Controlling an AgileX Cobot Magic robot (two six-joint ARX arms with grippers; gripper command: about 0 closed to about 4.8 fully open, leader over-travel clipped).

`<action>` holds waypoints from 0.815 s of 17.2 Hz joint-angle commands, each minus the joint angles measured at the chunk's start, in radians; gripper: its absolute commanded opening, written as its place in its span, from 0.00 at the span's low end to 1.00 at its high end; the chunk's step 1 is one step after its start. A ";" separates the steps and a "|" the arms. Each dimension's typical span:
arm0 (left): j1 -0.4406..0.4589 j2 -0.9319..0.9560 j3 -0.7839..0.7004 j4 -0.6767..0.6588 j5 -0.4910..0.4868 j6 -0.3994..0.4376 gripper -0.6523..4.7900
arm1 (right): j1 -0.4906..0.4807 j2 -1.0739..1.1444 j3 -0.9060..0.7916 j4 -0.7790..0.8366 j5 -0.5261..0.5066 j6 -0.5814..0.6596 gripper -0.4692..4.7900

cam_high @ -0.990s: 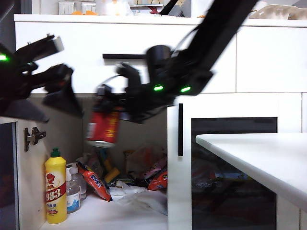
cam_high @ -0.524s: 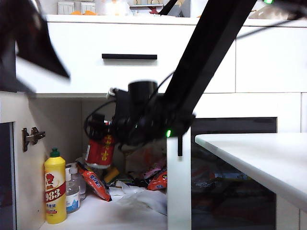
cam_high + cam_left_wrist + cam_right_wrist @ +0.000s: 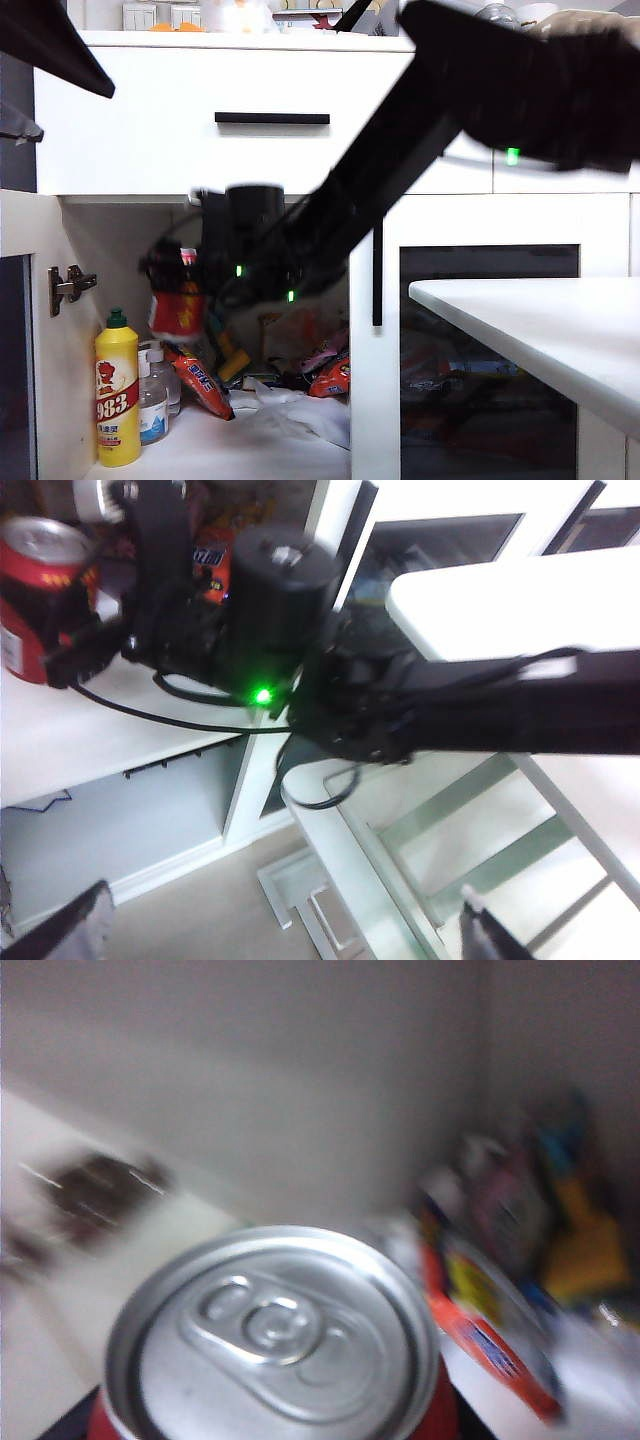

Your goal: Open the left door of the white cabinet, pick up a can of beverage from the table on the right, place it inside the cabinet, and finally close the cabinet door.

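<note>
From where I drive, the right tool (image 3: 175, 300) is clamped on the can of beverage (image 3: 177, 310), carrying it just inside the white cabinet (image 3: 150, 130), above the shelf and not yet set down. I judge the can rigid, smooth and slippery, likely dentable if squeezed; gripping mid-body across its round wall suits it. The left tool (image 3: 280, 935) hangs spread wide and empty, clear of the left door (image 3: 25, 330). Further in, the yellow bottle (image 3: 117, 400) reads "983"; the can's characters are blurred.
</note>
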 commanded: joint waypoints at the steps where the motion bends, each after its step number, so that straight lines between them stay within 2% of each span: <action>1: -0.001 -0.031 0.003 -0.035 0.015 -0.003 1.00 | -0.002 0.075 0.102 0.003 0.078 0.000 0.65; 4: -0.001 -0.069 0.003 -0.036 0.015 0.003 1.00 | -0.015 0.084 0.129 0.009 0.151 -0.039 0.65; 8: -0.001 -0.091 0.003 -0.082 0.015 0.004 1.00 | -0.065 0.084 0.128 0.016 0.160 -0.055 0.65; 12: -0.001 -0.096 0.003 -0.096 0.015 0.004 1.00 | -0.081 0.084 0.128 0.031 0.189 -0.175 0.65; 14: -0.001 -0.096 0.003 -0.096 0.015 0.005 1.00 | -0.087 0.084 0.127 0.031 0.193 -0.194 0.65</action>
